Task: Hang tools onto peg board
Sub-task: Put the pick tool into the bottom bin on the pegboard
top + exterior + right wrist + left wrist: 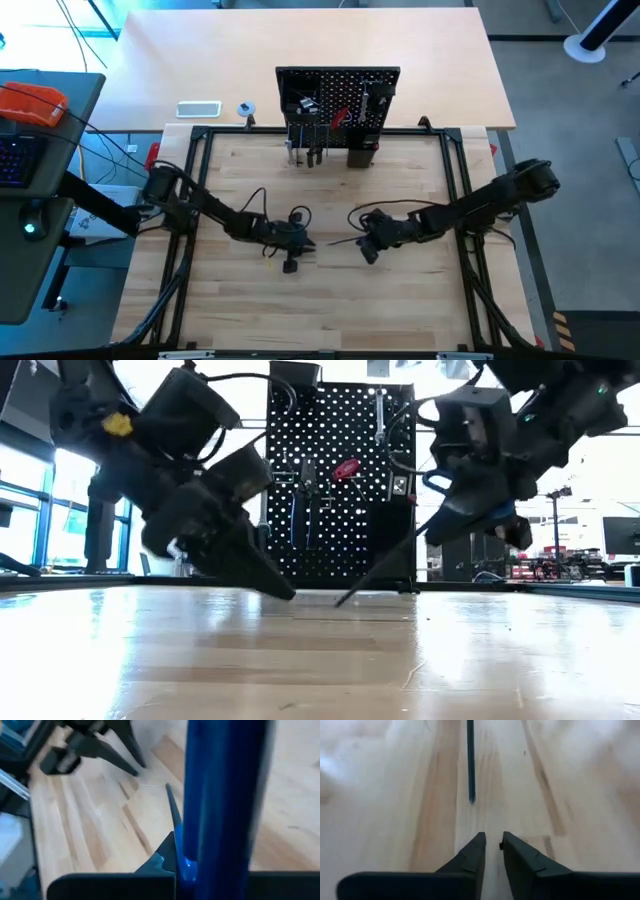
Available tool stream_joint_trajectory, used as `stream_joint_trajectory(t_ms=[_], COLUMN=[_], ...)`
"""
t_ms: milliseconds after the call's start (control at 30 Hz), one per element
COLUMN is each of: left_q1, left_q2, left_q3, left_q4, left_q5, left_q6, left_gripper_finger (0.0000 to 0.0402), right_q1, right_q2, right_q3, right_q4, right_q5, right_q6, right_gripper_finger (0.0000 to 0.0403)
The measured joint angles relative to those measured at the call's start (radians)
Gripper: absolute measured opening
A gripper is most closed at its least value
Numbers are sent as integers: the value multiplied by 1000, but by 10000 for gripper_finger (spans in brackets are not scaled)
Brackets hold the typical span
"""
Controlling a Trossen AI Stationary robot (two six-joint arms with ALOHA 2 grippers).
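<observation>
The blue-handled T hex key (470, 500) hangs in my right gripper (475, 520), which is shut on it right of the table's middle. Its dark shaft (390, 560) slants down toward the table's left. My left gripper (492, 842) stands just left of the shaft's tip (472, 797), low over the wood. Its fingers are a narrow gap apart with nothing between them. The peg board (338, 100) stands upright at the table's far edge. A red-handled tool (346, 468) and a silver wrench (380, 415) hang on it. My right gripper pinches the hex key's blue handle (220, 820) between its two fingers; only one finger (162, 860) shows, the handle hides the other. The fingers slant down from the table's right. The shaft (172, 810) points down and away; whether its tip touches the wood I cannot tell.
A black frame (200, 180) borders the table on its left, right and far sides. Bare wood stretches toward the near edge.
</observation>
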Motion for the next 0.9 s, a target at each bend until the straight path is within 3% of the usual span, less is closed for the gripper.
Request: stream_joint_trajectory(t_ms=[267,500,700,900], left_q1=[0,0,6,6], left_q2=[-122,-222,-259,-258], left_q3=[2,2,4,4], left_q4=[-91,-180,-208,-210], left_q5=[-74,-162,-168,-167], left_q6=[59,113,116,115], left_gripper_finger=[95,106,106,106], right_q1=[-35,-140,-251,-356], right_q2=[-205,-311,-247,-51], right_q3=[76,331,638,938], right_q4=[-388,-799,-1023,-1230], right_q5=[49,166,239,229], right_q6=[-128,-345,-572,-751], right_gripper_finger=[0,0,0,0])
